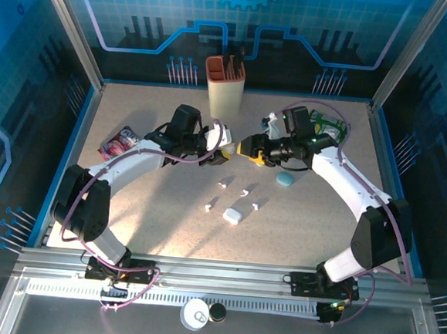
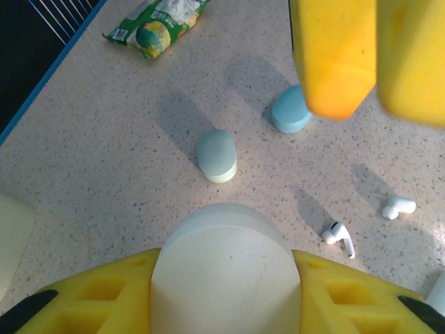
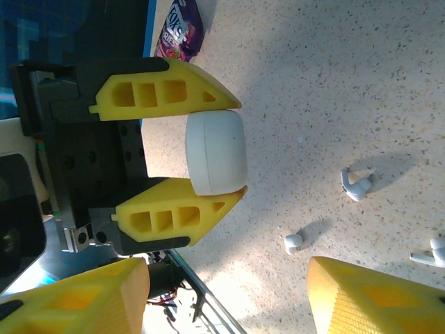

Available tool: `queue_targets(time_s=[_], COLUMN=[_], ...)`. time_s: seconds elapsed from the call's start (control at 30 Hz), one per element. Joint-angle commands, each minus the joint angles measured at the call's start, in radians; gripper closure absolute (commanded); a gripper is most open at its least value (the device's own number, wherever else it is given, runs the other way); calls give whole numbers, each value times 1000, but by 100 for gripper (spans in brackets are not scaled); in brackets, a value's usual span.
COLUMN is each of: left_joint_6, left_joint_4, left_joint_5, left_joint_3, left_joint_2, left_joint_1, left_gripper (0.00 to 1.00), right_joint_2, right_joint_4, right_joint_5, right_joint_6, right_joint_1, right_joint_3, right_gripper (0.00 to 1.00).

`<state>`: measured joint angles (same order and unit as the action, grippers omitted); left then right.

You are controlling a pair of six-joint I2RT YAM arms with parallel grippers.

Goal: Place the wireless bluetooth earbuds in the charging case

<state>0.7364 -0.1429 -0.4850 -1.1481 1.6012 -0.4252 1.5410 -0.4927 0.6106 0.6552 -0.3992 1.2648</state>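
The left pincer [image 3: 235, 147] is clamped on a white case [image 3: 217, 153] whose lid looks closed. The right pincer [image 2: 375, 104] stands partly open just opposite it, holding nothing. At least 4 earbuds [image 1: 245, 193] lie loose on the surface [image 1: 143, 199], nearer the arm bases. The step looks like opening the lid. The left should hold firm and level; the right should narrow, catch only the lid edge and lift gently, or the case may twist out.
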Motion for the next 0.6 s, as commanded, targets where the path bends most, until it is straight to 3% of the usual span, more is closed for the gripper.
queue_targets(time_s=[0.0,0.27,0.47,0.57], left_joint_6=[3,30,5,-8], left_joint_4=[34,15,52,65], left_joint_5=[-60,-80,-79,-85], left_joint_3=[-10,-21,-4,1], left_joint_2=[-33,-46,-50,-54], left_joint_1=[-13,-28,-31,-32], left_gripper=[57,57,56,56], right_joint_2=[23,72,126,137], right_joint_4=[30,56,74,72], right_joint_5=[7,14,43,48], right_joint_6=[36,61,73,72], right_joint_1=[-18,-39,-42,-46], right_joint_3=[33,75,88,91], right_gripper=[39,40,60,62])
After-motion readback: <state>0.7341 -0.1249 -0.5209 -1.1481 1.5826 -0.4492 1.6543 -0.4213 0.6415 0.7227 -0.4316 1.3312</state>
